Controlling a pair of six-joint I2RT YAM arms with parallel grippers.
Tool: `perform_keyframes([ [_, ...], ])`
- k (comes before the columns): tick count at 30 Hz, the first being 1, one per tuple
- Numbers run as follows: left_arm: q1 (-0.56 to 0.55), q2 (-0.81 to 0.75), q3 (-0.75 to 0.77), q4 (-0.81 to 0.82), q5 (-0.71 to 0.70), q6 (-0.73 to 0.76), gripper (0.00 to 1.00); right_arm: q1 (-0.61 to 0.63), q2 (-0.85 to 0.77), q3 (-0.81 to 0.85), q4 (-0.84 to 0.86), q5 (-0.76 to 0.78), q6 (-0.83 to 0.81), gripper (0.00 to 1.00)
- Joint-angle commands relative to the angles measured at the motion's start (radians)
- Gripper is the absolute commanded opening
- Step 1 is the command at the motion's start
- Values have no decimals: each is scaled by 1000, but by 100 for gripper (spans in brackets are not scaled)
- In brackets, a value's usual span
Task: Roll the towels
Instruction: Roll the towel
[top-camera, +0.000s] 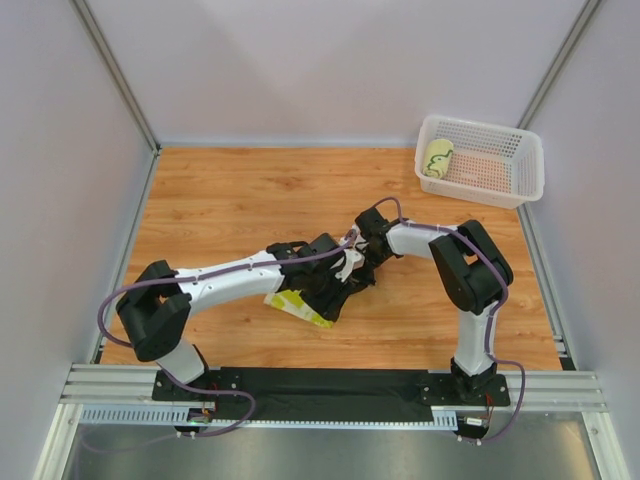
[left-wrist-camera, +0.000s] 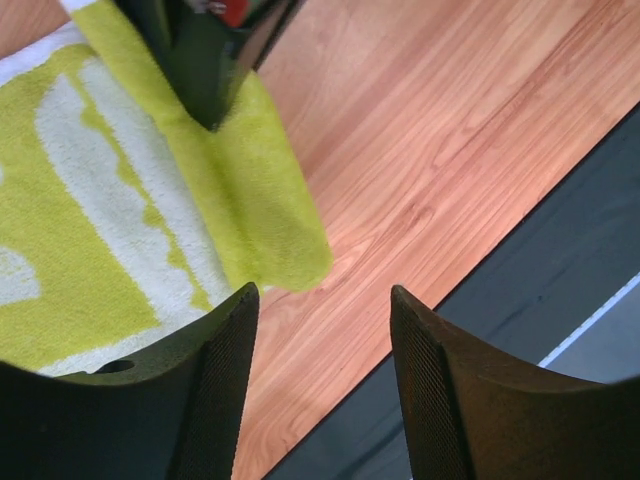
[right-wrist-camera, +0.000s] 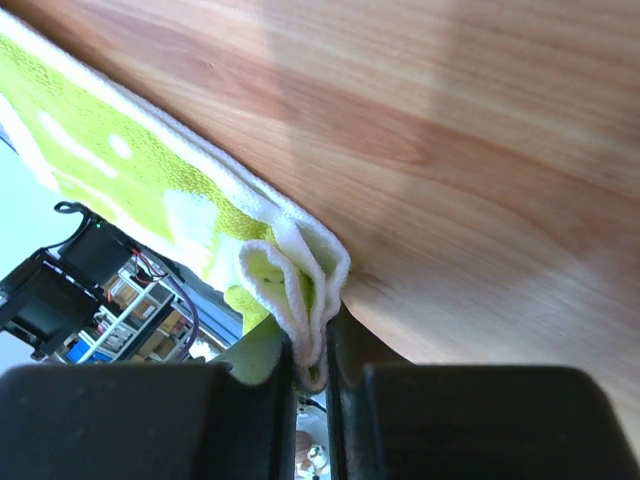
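Observation:
A towel (top-camera: 296, 306), cream-white with lime-green print, lies on the wooden table under both grippers near the middle front. My right gripper (right-wrist-camera: 311, 365) is shut on a bunched fold of its white edge, and the towel (right-wrist-camera: 150, 190) stretches away to the left. In the left wrist view the towel (left-wrist-camera: 120, 220) fills the upper left, pinched from above by a dark right finger (left-wrist-camera: 205, 70). My left gripper (left-wrist-camera: 322, 385) is open over bare wood, its left finger beside the towel's green corner. A second, rolled towel (top-camera: 437, 158) lies in the basket.
A white perforated basket (top-camera: 500, 175) stands at the back right corner of the table. Both arms cross over the middle front. A black strip (left-wrist-camera: 520, 260) runs along the near table edge, close to the left gripper. Walls enclose the table on three sides.

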Motion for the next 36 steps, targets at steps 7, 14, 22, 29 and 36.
perform_keyframes([
  [7, -115, 159, 65, -46, -219, 32, 64, 6, 11, 50, -52, 42, 23, 0],
  [14, -118, 218, 23, -20, -289, 31, 59, 6, 16, 47, -66, 25, 22, 0],
  [22, -117, 178, -13, -8, -294, 35, 14, 1, 28, 70, -115, 30, -4, 0],
  [29, -97, 112, -30, 7, -178, 28, 0, -57, 37, 93, -179, 68, -35, 10],
  [36, 64, 2, -123, 76, 16, -29, 0, -109, 72, 185, -250, 102, -72, 33],
])
